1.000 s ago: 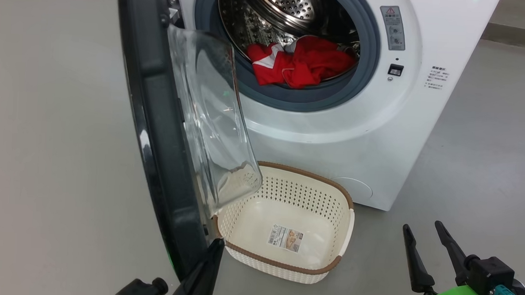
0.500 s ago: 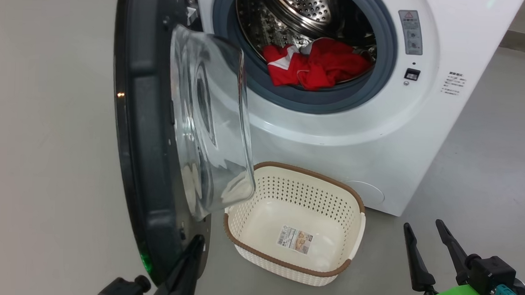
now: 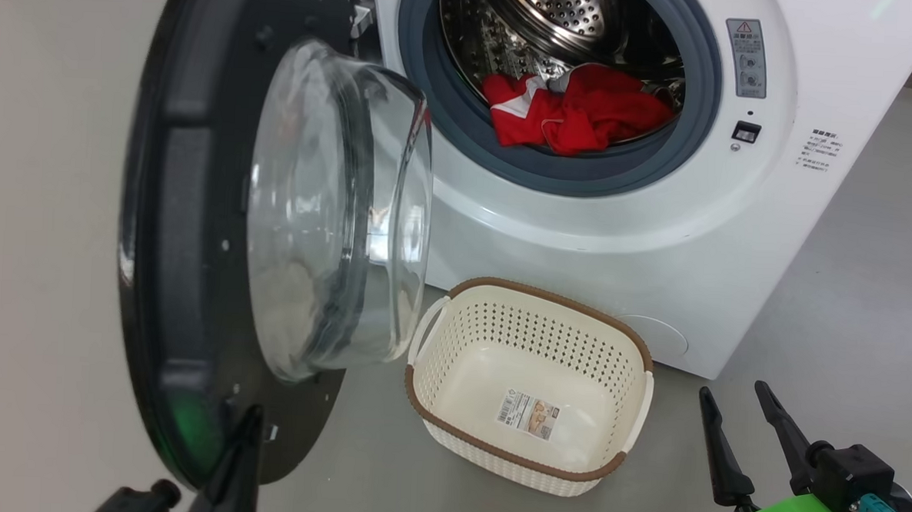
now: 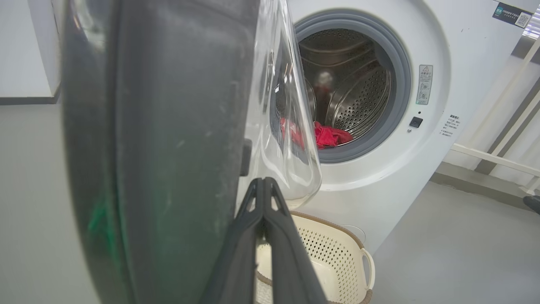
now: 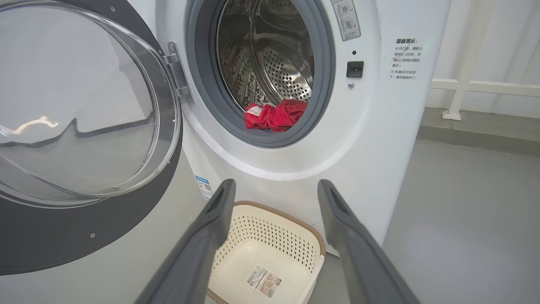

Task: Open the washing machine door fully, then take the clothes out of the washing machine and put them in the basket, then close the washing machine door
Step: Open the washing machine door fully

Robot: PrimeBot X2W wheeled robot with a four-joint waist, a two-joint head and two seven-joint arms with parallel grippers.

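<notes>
The washing machine (image 3: pixel 580 238) stands ahead with its drum exposed. The washing machine door (image 3: pixel 196 221) hangs open at the left, its glass bowl facing the basket. Red and white clothes (image 3: pixel 578 111) lie at the drum's front lip, also seen as clothes (image 5: pixel 274 116) and clothes (image 4: pixel 331 136). The cream basket (image 3: pixel 547 291) sits empty on the floor below the opening. My left gripper (image 3: pixel 247 420) is shut, its tip against the lower inner face of the door (image 4: pixel 168 126); in its own view the left gripper (image 4: pixel 263 182) holds nothing. My right gripper (image 3: pixel 733 391) hangs open at the lower right, and the right gripper (image 5: pixel 276 185) is empty to the right of the basket (image 5: pixel 270 240).
Grey floor (image 3: pixel 847 288) spreads around the machine. A white railing (image 5: pixel 464 84) runs along the wall to the machine's right. A wall with a dark skirting (image 4: pixel 25 99) stands beyond the door on the left.
The door has swung wider, away from the opening, and my shut left gripper has gone left with it. The head camera has shifted a little. The right gripper stays put.
</notes>
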